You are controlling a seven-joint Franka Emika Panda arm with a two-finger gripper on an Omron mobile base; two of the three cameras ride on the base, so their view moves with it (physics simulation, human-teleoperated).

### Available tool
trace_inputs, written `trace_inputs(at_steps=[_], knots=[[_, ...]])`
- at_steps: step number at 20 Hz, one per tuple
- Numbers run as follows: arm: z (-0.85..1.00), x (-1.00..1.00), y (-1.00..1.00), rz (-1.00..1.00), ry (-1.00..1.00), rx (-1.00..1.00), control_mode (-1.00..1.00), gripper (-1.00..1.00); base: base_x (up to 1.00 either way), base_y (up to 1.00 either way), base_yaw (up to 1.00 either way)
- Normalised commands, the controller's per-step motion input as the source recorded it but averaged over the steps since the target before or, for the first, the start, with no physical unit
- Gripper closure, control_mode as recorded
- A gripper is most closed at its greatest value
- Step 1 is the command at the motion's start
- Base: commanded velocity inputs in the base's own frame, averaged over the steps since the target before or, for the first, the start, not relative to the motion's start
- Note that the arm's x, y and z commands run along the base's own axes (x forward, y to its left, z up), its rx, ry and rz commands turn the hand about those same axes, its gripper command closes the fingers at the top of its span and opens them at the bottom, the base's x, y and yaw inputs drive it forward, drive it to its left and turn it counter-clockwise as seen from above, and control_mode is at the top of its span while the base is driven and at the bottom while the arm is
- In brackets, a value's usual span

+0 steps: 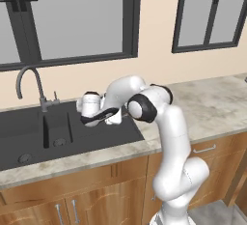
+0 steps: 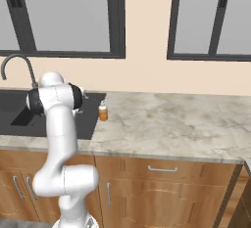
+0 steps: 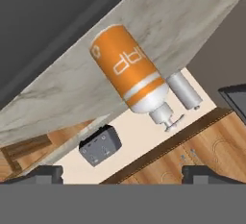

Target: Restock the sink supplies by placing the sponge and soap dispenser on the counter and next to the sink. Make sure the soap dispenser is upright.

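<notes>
Even, soft light — slightly blurry

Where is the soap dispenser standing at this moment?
In the right base view the soap dispenser stands upright on the counter, just right of the sink.

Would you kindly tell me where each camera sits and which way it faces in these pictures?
Left base view: behind the arm on its left, looking forward and down at the sink; the arm rises from lower right.
Right base view: behind on its right, facing the counter and soap dispenser; the arm rises from lower left.
Hand view: on the hand, rolled, looking along the open pincer at the dispenser.
Shared: both base views show sink and counter; the right base and hand views share the dispenser.
</notes>
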Motion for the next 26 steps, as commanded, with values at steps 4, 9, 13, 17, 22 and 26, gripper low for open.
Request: trace_inputs(at_steps=[4,9,13,17,22,26], knots=[[0.28,-1.0,0.12,0.0,-0.58,0.06,-1.0,-1.0,0.0,0.0,0.0],[0.3,-1.0,0.0,0.0,-0.66,0.16,-1.0,-1.0,0.0,0.0,0.0],[0.57,-1.0,-0.03,0.0,-0.56,0.22,-1.0,-1.0,0.0,0.0,0.0],[0.43,-1.0,-0.27,0.0,-0.61,0.27,-1.0,-1.0,0.0,0.0,0.0],[0.2,-1.0,-0.51,0.0,-0.67,0.35,-1.0,-1.0,0.0,0.0,0.0],[0.38,-1.0,-0.45,-0.02,-0.63,0.44,-1.0,-1.0,0.0,0.0,0.0]])
